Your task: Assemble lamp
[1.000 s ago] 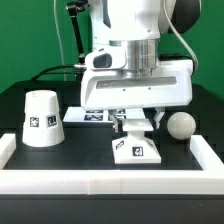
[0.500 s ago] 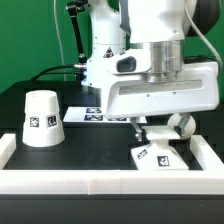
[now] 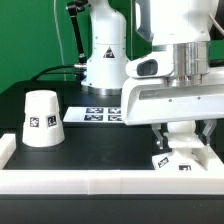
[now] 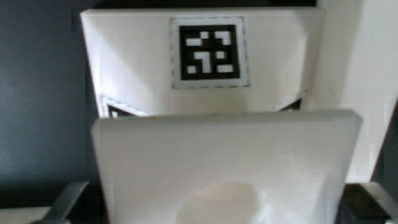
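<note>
The lamp base point(image 3: 178, 161), a low white square part with tags, sits at the front of the exterior view's right, touching or just above the black table. My gripper point(image 3: 180, 140) is shut on it from above. In the wrist view the base point(image 4: 210, 110) fills the picture, with a tag on its far slope and its round socket between my dark fingers point(image 4: 64, 200). The shade point(image 3: 42, 118), a white truncated cone, stands upright at the exterior view's left. The ball-shaped bulb is partly hidden behind my hand.
The marker board point(image 3: 100, 115) lies at the back middle of the table. A low white wall point(image 3: 100, 185) runs along the front edge and up the right side point(image 3: 216, 150), close to the base. The robot's white pedestal point(image 3: 105, 55) stands behind.
My gripper has carried the base from the middle of the table toward the exterior view's right and front. The bulb, visible earlier, is now partly covered by my hand. The shade has not moved.
</note>
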{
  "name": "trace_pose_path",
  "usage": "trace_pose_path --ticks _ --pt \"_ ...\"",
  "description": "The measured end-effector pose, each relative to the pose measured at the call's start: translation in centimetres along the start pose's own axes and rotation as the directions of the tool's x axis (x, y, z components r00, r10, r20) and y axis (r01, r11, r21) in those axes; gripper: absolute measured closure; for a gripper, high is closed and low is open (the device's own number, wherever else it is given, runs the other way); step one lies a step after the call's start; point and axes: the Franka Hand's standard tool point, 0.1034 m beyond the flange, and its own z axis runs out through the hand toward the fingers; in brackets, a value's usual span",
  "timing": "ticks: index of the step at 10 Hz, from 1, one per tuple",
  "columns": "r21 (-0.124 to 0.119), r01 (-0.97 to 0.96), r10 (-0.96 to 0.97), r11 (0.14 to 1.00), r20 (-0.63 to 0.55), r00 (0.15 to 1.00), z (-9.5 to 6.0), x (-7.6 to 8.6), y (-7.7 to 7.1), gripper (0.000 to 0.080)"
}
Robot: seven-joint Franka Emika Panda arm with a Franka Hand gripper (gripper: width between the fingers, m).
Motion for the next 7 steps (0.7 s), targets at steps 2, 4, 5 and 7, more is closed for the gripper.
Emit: trace_pose_path --ticks 2,4,5,7 --pt "0.0 0.004 -0.004 1.0 0.006 1.0 -0.1 0.0 0.1 0.0265" --pt "-0.002 0.025 -0.025 1.0 -0.002 1.0 -1.4 -0.2 1.1 0.0238" --pt "-0.003 0.021 -0.021 1.0 0.0 1.0 -1.9 -0.7 1.3 0.0131" --pt "-0.005 0.017 -0.017 1.0 0.003 1.0 -3.0 -2.2 1.7 0.0106"
